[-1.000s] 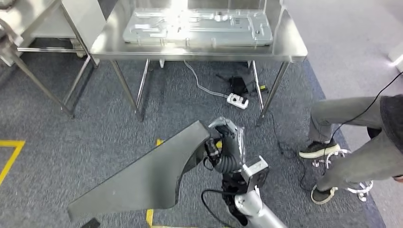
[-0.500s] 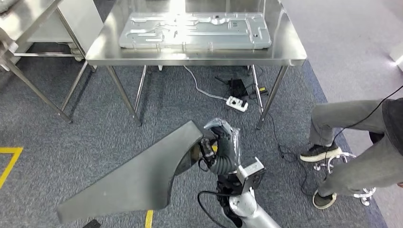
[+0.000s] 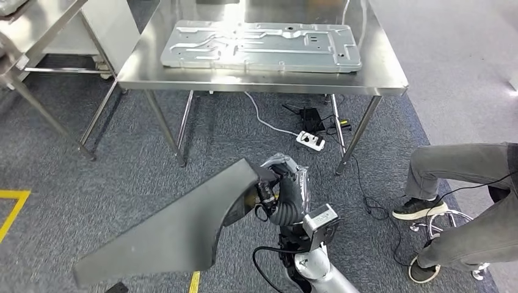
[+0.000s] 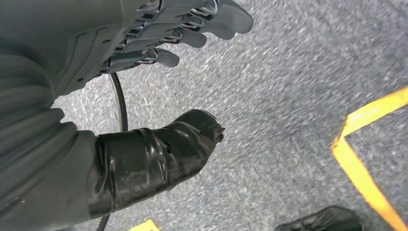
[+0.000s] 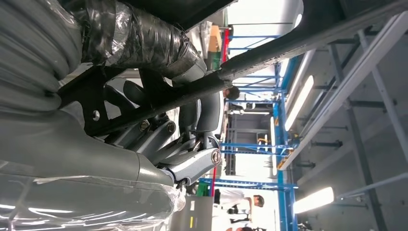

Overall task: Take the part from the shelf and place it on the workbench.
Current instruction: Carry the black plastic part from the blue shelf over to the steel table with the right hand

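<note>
Right robot hand point(image 3: 282, 183) gripping the dark panel point(image 3: 177, 231)
Panel stretching out leftward — steel surface point(image 3: 391, 76) lying well ahead; left robot hand point(image 4: 159, 43) hanging released.

Part point(image 3: 177, 235): matte dark grey, unpatterned. Right hand point(image 3: 283, 183): grey with darker fingers, black ribbed cover at wrist. Left hand point(image 4: 159, 43): grey fingers, thumb wrapped in glossy black tape. Workbench point(image 3: 391, 73): bright bare steel, reflective. Panel point(image 3: 262, 46) on workbench: pale silver, embossed ribs. Carpet point(image 3: 122, 177): speckled blue-grey. Floor tape point(image 3: 12, 207): yellow. Power strip point(image 3: 310, 141): white; cables black and white. Person's trousers point(image 3: 464, 183): grey; shoes point(image 3: 418, 210) black, white-soled.
</note>
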Robot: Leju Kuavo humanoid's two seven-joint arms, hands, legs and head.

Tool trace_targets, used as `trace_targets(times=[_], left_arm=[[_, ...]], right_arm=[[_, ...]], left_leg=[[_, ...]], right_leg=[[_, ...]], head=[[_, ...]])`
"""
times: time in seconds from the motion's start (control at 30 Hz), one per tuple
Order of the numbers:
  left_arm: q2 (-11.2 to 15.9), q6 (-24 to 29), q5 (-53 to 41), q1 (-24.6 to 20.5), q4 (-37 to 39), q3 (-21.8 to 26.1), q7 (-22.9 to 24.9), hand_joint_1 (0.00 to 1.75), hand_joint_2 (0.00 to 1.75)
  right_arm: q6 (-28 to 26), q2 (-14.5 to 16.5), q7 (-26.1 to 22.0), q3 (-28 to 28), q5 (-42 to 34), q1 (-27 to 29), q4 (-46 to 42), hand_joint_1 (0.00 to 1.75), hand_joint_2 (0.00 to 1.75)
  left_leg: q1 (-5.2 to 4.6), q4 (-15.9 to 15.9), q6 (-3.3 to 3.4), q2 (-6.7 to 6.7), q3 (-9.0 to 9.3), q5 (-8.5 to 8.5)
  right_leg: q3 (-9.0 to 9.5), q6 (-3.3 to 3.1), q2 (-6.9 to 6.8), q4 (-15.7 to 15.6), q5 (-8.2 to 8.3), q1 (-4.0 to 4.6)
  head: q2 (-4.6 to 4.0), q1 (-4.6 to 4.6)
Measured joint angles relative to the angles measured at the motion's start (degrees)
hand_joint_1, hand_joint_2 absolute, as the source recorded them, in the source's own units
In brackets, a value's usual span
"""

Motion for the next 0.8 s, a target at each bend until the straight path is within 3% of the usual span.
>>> trace_targets(times=[0.13,0.2,0.3,0.33,0.37,0.4,0.47,0.5,0.57,0.67,0.73,0.8], left_arm=[[0.08,-0.01,-0.26,-0.05,-0.01,-0.04,-0.05,0.00,1.75],[0.21,0.03,-0.41,-0.18,-0.02,-0.06,-0.10,0.00,1.75],[0.24,0.02,-0.50,-0.09,-0.02,-0.08,-0.08,0.00,1.75],[0.24,0.00,-0.52,0.05,-0.02,-0.09,-0.06,0.00,1.75],[0.23,-0.02,-0.52,0.15,-0.02,-0.11,-0.05,0.00,1.75],[0.23,-0.03,-0.54,0.20,-0.02,-0.13,-0.05,0.00,1.75],[0.25,0.01,-0.56,0.20,-0.02,-0.14,-0.05,0.00,1.75],[0.25,0.03,-0.58,0.18,-0.02,-0.14,-0.05,0.00,1.75],[0.23,0.04,-0.66,0.08,-0.02,-0.15,-0.04,0.00,1.75],[0.20,0.02,-0.82,-0.03,-0.02,-0.16,-0.03,0.00,1.75],[0.20,0.03,-0.84,-0.07,-0.02,-0.17,-0.03,0.00,1.75],[0.14,0.02,-0.84,-0.12,-0.02,-0.17,-0.04,0.00,1.75]], right_arm=[[-0.07,-0.03,0.33,-0.03,0.01,0.06,-0.19,1.71,1.75],[-0.08,-0.02,0.36,-0.05,0.01,-0.02,-0.30,1.71,1.75],[-0.21,-0.13,0.38,-0.08,-0.07,-0.03,-0.35,1.71,1.75],[-0.26,-0.23,0.40,-0.09,-0.13,0.03,-0.35,1.71,1.75],[-0.26,-0.33,0.41,-0.10,-0.22,0.07,-0.35,1.71,1.75],[-0.25,-0.42,0.42,-0.11,-0.32,0.08,-0.35,1.71,1.75],[-0.22,-0.49,0.43,-0.14,-0.52,0.04,-0.36,1.71,1.75],[-0.17,-0.52,0.44,-0.15,-0.58,-0.01,-0.37,1.71,1.75],[-0.06,-0.62,0.47,-0.19,-0.66,-0.15,-0.40,1.71,1.75],[0.03,-0.80,0.61,-0.27,-0.68,-0.29,-0.48,1.71,1.75],[0.03,-0.92,0.63,-0.33,-0.68,-0.46,-0.56,1.71,1.75],[0.03,-1.05,0.66,-0.38,-0.68,-0.47,-0.58,1.71,1.75]], left_leg=[[0.17,-0.51,-1.19,0.17,0.60,-0.65],[0.24,2.08,-1.83,0.30,-0.30,-1.99],[0.48,13.63,-2.58,0.35,-7.53,-5.35],[0.57,16.13,-2.72,0.35,-9.71,-5.19],[0.66,16.26,-2.80,0.36,-10.74,-3.78],[0.74,14.21,-2.82,0.36,-10.63,-1.33],[0.69,6.77,-2.71,0.41,-8.22,3.99],[0.55,3.45,-2.47,0.43,-6.89,5.31],[0.22,0.52,-1.75,0.45,-5.59,5.35],[0.48,0.04,-0.41,0.43,-4.80,4.48],[0.57,-0.14,0.25,0.41,-3.96,4.07],[0.43,-0.12,0.66,0.41,-3.40,3.47]], right_leg=[[1.43,-0.53,0.15,-1.98,-0.88,-0.08],[2.72,-0.98,0.08,-2.89,-1.16,-0.46],[4.03,-1.30,0.02,-3.26,-2.02,-0.53],[4.47,-1.29,0.06,-3.24,-2.43,-0.53],[5.00,-1.24,0.11,-3.21,-2.87,-0.53],[5.62,-1.15,0.14,-3.18,-3.34,-0.55],[6.86,-0.73,0.17,-3.15,-4.37,-0.49],[7.23,-0.40,0.23,-3.11,-4.84,-0.42],[7.55,0.32,0.29,-3.03,-5.42,-0.25],[7.69,1.27,0.24,-1.86,-6.11,-0.22],[5.15,1.67,0.18,3.07,-7.82,-0.33],[0.28,1.81,0.16,10.57,-10.27,-0.39]], head=[[0.00,-0.04],[0.00,-0.22],[0.00,-0.40],[0.00,-0.39],[0.00,-0.39],[0.00,-0.38],[0.00,-0.37],[0.00,-0.39],[0.00,-0.37],[0.00,-0.28],[0.00,-0.20],[0.00,-0.10]])
